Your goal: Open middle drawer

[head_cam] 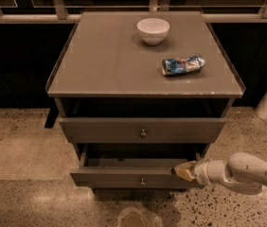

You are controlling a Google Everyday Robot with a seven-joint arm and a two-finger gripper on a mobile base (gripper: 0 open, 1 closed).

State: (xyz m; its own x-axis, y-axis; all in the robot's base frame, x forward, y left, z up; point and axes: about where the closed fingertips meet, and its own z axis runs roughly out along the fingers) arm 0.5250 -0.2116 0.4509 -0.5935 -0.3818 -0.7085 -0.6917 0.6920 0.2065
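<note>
A grey bench with drawers is shown from above and in front. The middle drawer is seen pulled out from the bench front, further than the upper drawer. A round knob is set at the centre of its front. The hand is held at the right end of the middle drawer's top edge, low on the bench's right. It is shut. A white bowl is placed at the back of the bench top, and a blue and silver can towards its right side.
</note>
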